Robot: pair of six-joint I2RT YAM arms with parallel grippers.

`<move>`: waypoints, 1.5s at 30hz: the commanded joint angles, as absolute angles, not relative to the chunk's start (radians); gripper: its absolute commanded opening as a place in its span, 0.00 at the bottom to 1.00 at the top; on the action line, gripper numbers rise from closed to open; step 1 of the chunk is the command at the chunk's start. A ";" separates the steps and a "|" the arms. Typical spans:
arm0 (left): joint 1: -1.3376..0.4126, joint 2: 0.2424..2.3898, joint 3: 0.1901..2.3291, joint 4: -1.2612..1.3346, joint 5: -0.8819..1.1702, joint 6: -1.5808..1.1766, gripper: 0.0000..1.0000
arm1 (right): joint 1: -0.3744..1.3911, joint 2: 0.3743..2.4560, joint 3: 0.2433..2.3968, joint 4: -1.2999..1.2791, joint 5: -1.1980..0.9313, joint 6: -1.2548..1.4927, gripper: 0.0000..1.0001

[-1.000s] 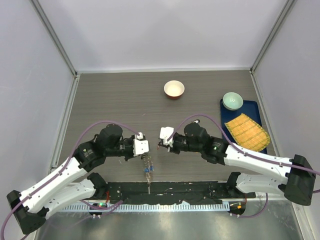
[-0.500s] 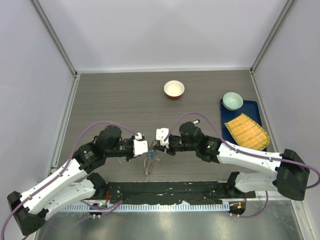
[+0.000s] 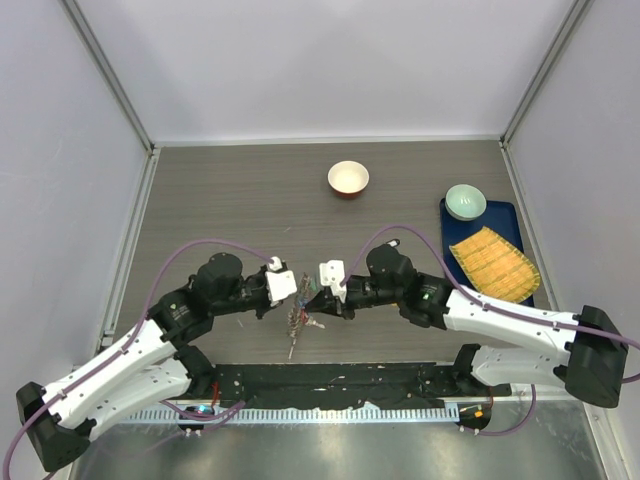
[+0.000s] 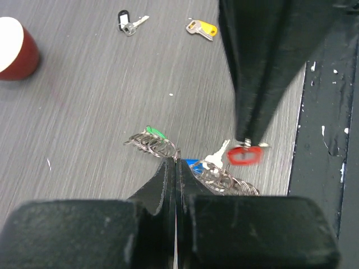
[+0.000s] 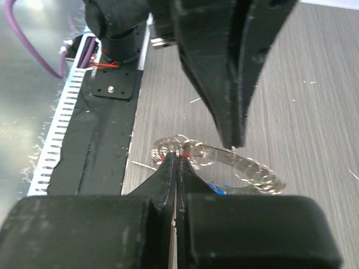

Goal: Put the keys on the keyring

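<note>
My left gripper (image 4: 176, 162) is shut on the keyring (image 4: 224, 180), a chain of small silver rings held well above the table. A green key (image 4: 155, 133) and a blue key (image 4: 193, 163) hang on it. My right gripper (image 5: 177, 154) is shut on the red key (image 4: 245, 154) right beside the keyring (image 5: 241, 165). In the top view the two grippers (image 3: 296, 300) (image 3: 313, 299) meet tip to tip over the keyring (image 3: 298, 320). A black key (image 4: 124, 21) and a yellow key (image 4: 203, 27) lie loose on the table farther out.
A red-and-cream bowl (image 3: 348, 179) stands at the back middle. A blue tray (image 3: 505, 212) at the right holds a green bowl (image 3: 465, 201) and a yellow mat (image 3: 494, 263). A black strip (image 3: 330, 380) runs along the near table edge.
My right gripper has moved toward the near table edge. The keyring, which hung low from the left gripper, is now bunched higher between the two tips.
</note>
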State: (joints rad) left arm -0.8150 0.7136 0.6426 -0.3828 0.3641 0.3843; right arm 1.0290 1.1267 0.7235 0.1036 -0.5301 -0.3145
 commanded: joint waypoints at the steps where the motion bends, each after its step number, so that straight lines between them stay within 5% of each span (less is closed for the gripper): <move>1: -0.813 0.701 0.647 -0.238 0.307 0.327 0.00 | 1.035 1.115 0.729 0.123 -0.630 -0.281 0.01; 11: -0.811 0.663 0.634 -0.265 0.394 0.376 0.00 | 1.034 1.072 0.730 0.069 -0.298 -0.320 0.01; 45: -0.805 0.690 0.640 -0.262 0.486 0.376 0.00 | 1.035 1.081 0.707 0.126 -0.400 -0.400 0.01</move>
State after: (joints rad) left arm -0.8097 0.6933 0.6247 -0.3405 0.4576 0.3710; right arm 1.0321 1.1061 0.6952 0.0669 -0.3862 -0.3908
